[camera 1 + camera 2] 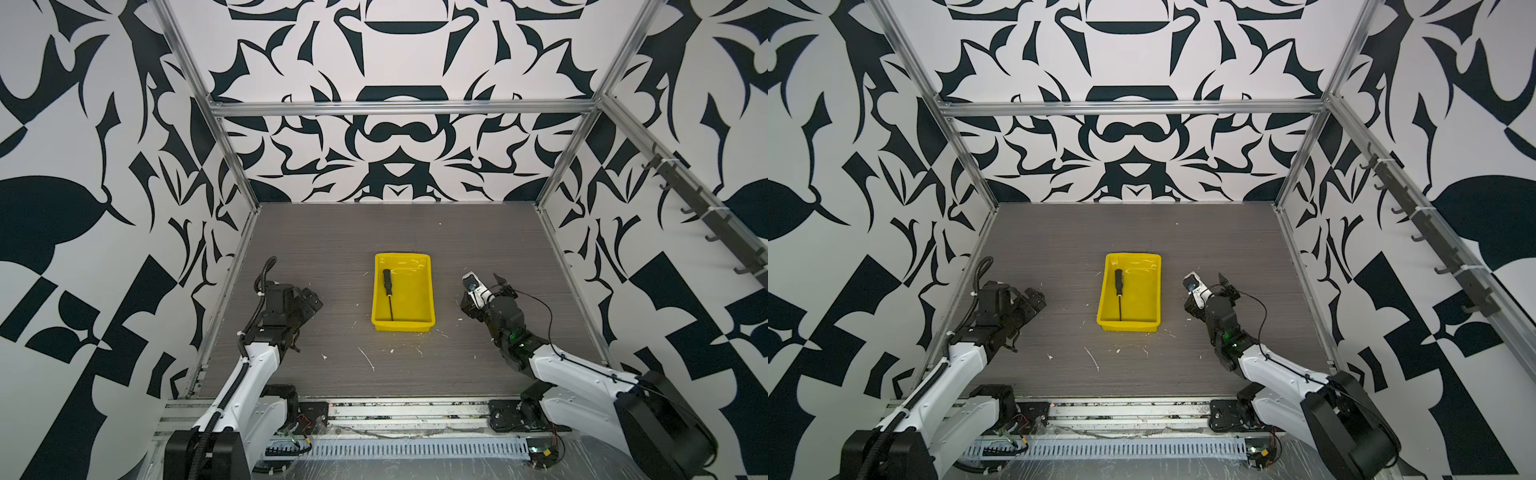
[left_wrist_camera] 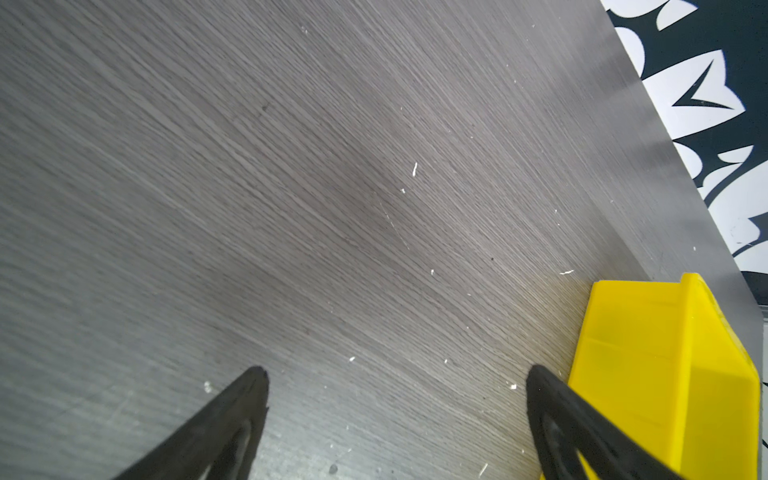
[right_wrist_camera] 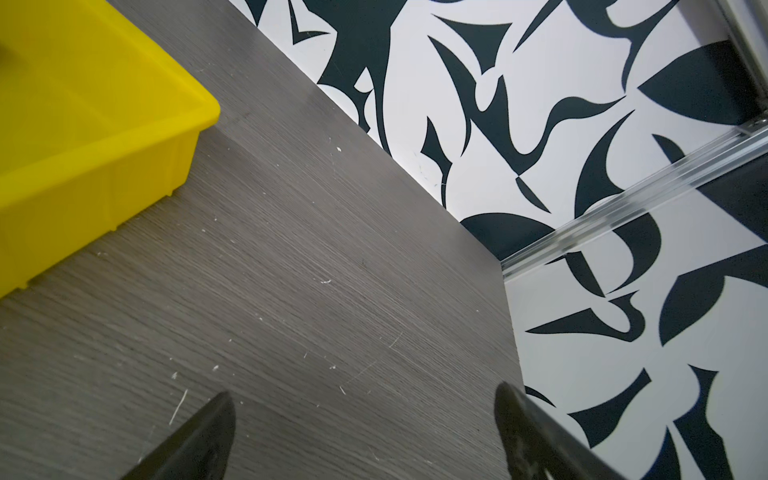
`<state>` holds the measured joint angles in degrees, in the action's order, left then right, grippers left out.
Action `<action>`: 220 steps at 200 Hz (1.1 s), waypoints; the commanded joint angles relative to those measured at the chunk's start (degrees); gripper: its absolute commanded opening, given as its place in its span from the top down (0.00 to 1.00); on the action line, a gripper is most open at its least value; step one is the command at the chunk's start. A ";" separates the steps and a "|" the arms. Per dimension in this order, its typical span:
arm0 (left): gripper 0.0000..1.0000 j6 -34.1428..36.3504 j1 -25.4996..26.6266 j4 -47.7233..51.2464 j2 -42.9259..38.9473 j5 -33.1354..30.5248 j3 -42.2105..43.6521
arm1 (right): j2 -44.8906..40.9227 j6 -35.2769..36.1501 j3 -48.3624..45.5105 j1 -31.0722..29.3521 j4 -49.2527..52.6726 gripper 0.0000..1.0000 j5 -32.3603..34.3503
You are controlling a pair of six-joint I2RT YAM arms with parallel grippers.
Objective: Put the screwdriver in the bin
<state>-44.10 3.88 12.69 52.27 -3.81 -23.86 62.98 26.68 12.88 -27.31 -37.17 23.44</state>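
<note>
Yellow plastic settled the question: the bin [image 1: 413, 299] sat near the middle of the grey wood-grain table [image 1: 324, 249]. The screwdriver [image 1: 389, 294] lay flat on its floor along the wall nearer the left arm. Its black handle pointed toward the far end and its thin shaft toward the near wall, wholly inside the rim in both top views. The placing looked done, so the step in hand was, in my judgement, only a clean finish. The right gripper [image 3: 363, 395] hung over bare table on the right of the bin, its fingers spread wide with nothing between them. The left gripper [image 2: 395, 374] was likewise spread and empty on the other side. It stood apart from the bin in the top views, though in the left wrist view one finger crossed the bin's outer wall. To finish well, each arm would best back off toward its own base, rising rather than sweeping sideways. That way no finger would clip the rim, jolt the light tray or roll the tool. The left arm called for more care, given how close that wall looked. No regrasp seemed needed, since the shaft lay low on the floor rather than propped on the rim.
</note>
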 commanded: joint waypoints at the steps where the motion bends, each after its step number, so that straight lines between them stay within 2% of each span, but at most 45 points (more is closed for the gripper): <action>1: 0.00 -0.20 -0.14 0.26 -0.20 -0.12 -0.62 | 3.76 -6.04 -0.75 2.35 -10.96 0.01 -1.64; 26: 0.00 -0.20 -0.19 0.06 0.15 -0.08 -0.71 | 8.85 -9.28 0.57 3.78 -12.43 0.01 2.15; 55: 0.01 -0.10 -0.19 0.14 1.07 -0.03 -1.06 | 13.99 -16.50 1.69 5.93 -14.65 0.01 3.49; 71: 0.00 -0.09 -0.19 0.30 1.41 0.07 -1.33 | 17.43 -16.60 0.78 6.34 -21.98 0.00 5.23; 85: 0.01 -0.11 -0.18 0.33 1.43 0.06 -1.31 | 18.81 -17.00 0.65 7.04 -24.09 0.01 5.63; 123: 0.01 -0.02 -0.19 -0.39 2.27 0.03 -1.28 | 21.80 -19.93 -0.66 11.07 -28.52 0.01 2.50; 150: 0.00 0.20 -0.19 -0.14 3.60 0.21 -2.02 | 28.06 -22.48 -0.93 14.19 -34.31 0.01 0.85; 160: 0.00 0.24 -0.19 0.10 3.88 0.17 -2.25 | 30.42 -21.97 -0.68 14.09 -38.23 0.01 4.22; 193: 0.00 0.24 -0.19 -0.99 4.52 -0.32 -2.21 | 28.48 -24.21 4.45 14.38 -25.69 0.00 6.47; 220: 0.01 0.33 -0.18 -0.41 6.05 -0.40 -3.08 | 28.18 -23.98 3.73 14.62 -26.40 0.00 5.52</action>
<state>-43.94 3.88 12.36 57.08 -3.79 -25.12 92.20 3.97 15.55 -12.88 -63.55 27.90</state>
